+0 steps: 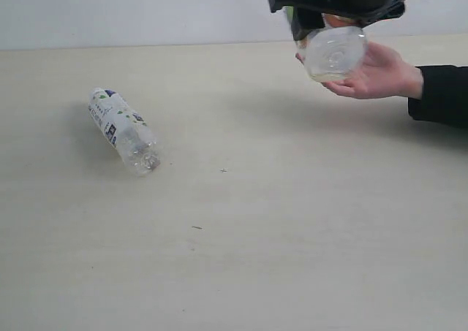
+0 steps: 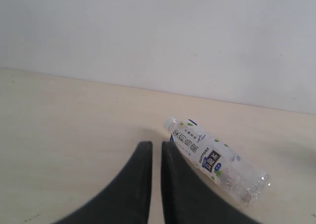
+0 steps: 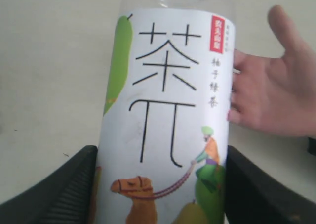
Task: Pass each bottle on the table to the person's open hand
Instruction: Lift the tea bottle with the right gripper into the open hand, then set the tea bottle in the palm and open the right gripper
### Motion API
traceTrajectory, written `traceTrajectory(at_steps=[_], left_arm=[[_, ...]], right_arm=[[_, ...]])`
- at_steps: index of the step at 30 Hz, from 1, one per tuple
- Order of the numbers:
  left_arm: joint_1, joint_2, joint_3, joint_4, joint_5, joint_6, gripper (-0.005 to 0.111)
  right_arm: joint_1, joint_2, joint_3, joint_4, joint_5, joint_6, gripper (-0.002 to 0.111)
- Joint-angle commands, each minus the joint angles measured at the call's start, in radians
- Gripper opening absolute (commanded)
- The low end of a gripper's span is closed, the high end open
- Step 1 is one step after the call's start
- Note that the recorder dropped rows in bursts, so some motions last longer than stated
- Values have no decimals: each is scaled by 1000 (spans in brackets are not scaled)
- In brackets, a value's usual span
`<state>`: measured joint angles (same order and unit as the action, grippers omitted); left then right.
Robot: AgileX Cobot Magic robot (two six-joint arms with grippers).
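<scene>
My right gripper (image 1: 333, 13) (image 3: 160, 184) is shut on a clear bottle (image 1: 334, 51) (image 3: 165, 110) with a white label showing a camel and green fruit. Its clear base end is in the air in front of the person's open hand (image 1: 380, 74) (image 3: 276, 93), which reaches in from the right with a black sleeve. A second bottle (image 1: 123, 128) (image 2: 215, 159), white-labelled with dark print, lies on its side on the table (image 1: 241, 229) at the left. My left gripper (image 2: 152, 152) is shut and empty, above the table and well away from that bottle.
A pale wall (image 1: 131, 9) runs behind the table's far edge. A few small dark specks (image 1: 196, 227) mark the tabletop near the middle.
</scene>
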<state>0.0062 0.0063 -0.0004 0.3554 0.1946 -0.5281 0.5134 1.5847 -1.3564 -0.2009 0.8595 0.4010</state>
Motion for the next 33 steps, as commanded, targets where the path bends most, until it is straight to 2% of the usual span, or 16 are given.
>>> traceTrajectory(at_steps=[1,9,21,33], left_arm=[[-7,-6,0,0,-1,1,10],[-7,-6,0,0,-1,1,10],[-7,-6,0,0,-1,1,10],[-7,-6,0,0,-1,1,10]], right_arm=[[-79,-44,97,-17,-24,-27,0],[-210,7,248,-23,-235,-42,0],[-210,180,248,-69,-422,-31,0],[-210,233,223,-98,-436,3,0]])
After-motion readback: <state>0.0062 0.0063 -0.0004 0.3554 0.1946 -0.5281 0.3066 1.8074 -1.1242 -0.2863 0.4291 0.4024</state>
